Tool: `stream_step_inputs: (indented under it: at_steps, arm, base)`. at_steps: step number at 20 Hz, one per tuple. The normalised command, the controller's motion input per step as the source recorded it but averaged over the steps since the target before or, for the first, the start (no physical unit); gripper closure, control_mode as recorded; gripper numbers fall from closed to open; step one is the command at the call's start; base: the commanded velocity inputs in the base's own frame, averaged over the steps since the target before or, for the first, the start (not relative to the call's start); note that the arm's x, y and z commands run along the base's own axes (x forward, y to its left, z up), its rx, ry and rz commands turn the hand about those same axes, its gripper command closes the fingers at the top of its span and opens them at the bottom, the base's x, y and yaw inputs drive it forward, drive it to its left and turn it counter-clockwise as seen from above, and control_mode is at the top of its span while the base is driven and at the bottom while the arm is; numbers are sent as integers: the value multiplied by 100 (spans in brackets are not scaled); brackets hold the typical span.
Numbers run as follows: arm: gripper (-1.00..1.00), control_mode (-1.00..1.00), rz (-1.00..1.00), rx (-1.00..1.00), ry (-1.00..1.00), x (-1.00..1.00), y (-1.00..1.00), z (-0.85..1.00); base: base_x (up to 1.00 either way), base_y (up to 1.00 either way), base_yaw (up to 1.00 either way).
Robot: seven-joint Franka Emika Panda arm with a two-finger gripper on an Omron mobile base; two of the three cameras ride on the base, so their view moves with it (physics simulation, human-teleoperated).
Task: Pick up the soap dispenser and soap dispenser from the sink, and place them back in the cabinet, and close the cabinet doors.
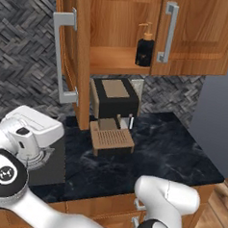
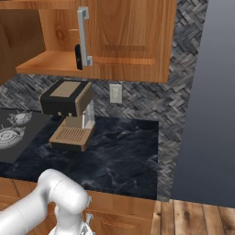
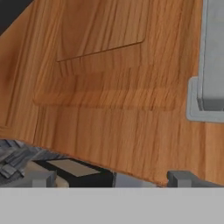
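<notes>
We see the gripper [image 3: 109, 177] in the hand view with its two dark tips spread as wide as they go and nothing between them. It faces a door [image 3: 109, 87] at close range, the wooden panel taking up nearly all the room ahead. To the gripper's right stands the grey bar handle [image 3: 212, 57], its foot plate fixed to the wood; we cannot tell whether the tips touch the door. Below the door's lower edge, a dark coffee machine [image 3: 72, 170] with a tan top shows just under the gripper.

In the left base view, the left door [image 1: 74, 50] stands swung out edge-on toward us, its bar handle facing left. Right of it the cabinet [image 1: 110, 62] is open, and the black soap dispenser [image 1: 145, 49] with a tan pump stands on the shelf at its right end, just beside the right door [image 1: 198, 35], which sits nearly shut. The shelf left of the bottle is bare wood. The coffee machine stands on the dark marbled worktop [image 1: 171, 153] beneath, with open worktop to its right up to a grey wall.
</notes>
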Motion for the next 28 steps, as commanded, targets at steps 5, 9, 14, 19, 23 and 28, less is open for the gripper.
stream_step_inputs:
  at_steps: [5, 9, 14, 19, 23, 28]
  arm:
    - [-100, -100, 0, 0, -2, 0, -25, 0]
    - [-100, -100, 0, 0, 0, 1, -22, 0]
    - [-100, -100, -1, 0, 0, 1, -21, 0]
    - [-100, -100, 0, 0, 0, 0, -28, 0]
    - [-100, -100, 0, 0, 0, 0, -33, 0]
    - [-100, -100, 0, 0, 0, 0, -37, 0]
  base:
    - [0, 0, 0]
    - [0, 0, 0]
    - [0, 0, 0]
    - [0, 0, 0]
    - [0, 0, 0]
    - [0, 0, 0]
